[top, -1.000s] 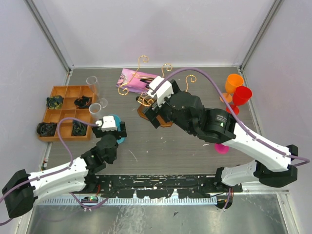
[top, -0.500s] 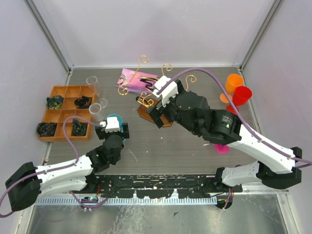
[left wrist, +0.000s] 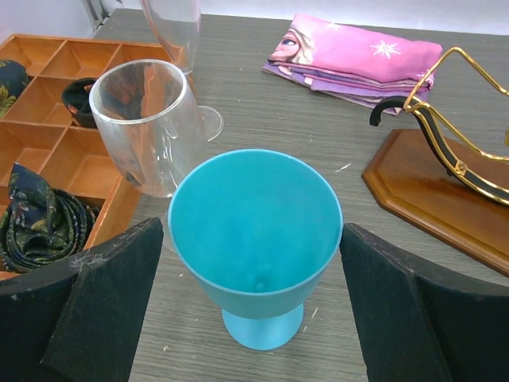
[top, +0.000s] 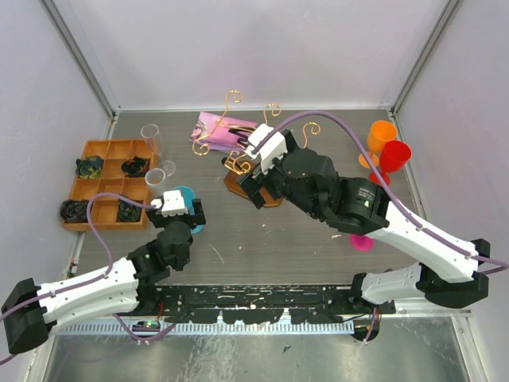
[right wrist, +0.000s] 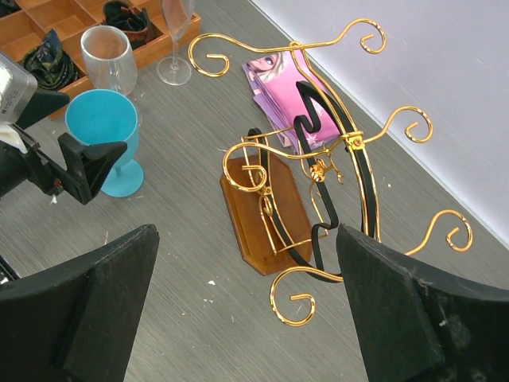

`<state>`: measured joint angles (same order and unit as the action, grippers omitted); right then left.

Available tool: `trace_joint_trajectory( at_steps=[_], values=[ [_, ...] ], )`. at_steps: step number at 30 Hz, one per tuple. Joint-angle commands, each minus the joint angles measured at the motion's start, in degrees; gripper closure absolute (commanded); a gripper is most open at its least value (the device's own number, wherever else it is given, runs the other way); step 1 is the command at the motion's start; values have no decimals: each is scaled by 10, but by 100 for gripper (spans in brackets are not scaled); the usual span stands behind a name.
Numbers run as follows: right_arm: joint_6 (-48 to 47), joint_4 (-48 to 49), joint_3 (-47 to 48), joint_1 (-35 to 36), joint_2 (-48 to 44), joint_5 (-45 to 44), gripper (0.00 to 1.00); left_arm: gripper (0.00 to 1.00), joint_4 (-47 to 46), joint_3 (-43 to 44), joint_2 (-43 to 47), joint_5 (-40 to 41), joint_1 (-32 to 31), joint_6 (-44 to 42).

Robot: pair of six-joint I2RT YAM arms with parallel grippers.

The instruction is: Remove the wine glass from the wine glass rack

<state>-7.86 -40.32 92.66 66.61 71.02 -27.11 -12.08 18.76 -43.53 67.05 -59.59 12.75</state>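
Two left fingers [left wrist: 103, 306] flank the blue wine glass [left wrist: 256, 227] — not touching.

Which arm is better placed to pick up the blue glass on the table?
Left. The left tool, open, straddles the blue glass, a finger either side of the bowl. The right tool, also open, hangs above the wine glass rack, away from the glass.

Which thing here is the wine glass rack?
Look at the middle of the grey table, just before the pink cloth. The rack stands there on a brown wooden base. Alone among its neighbours, it is gold wire ending in curled scrolls.
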Motion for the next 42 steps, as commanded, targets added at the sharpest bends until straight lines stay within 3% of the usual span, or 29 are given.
trace_joint_trajectory(
  at_steps=[1,8,15,25,29,35,42],
  values=[
    [-8,32,1,-4,-1,4,1,1,20,24,13,17,-3,12],
    [-7,33,-2,-6,-4,7,2,1,35,29,6,25,-8,26],
    [-8,34,-5,-9,-8,6,1,1,38,67,23,21,-10,-24],
    [2,39,-10,-15,-11,1,2,1,126,130,43,20,-14,-10],
    [54,39,-15,-74,-6,34,2,1,206,201,40,19,-14,-8],
    [161,15,24,-241,47,174,3,1,354,339,-6,6,-14,21],
    [223,-22,90,-353,121,212,7,1,440,463,-75,-28,27,-13]
  ],
)
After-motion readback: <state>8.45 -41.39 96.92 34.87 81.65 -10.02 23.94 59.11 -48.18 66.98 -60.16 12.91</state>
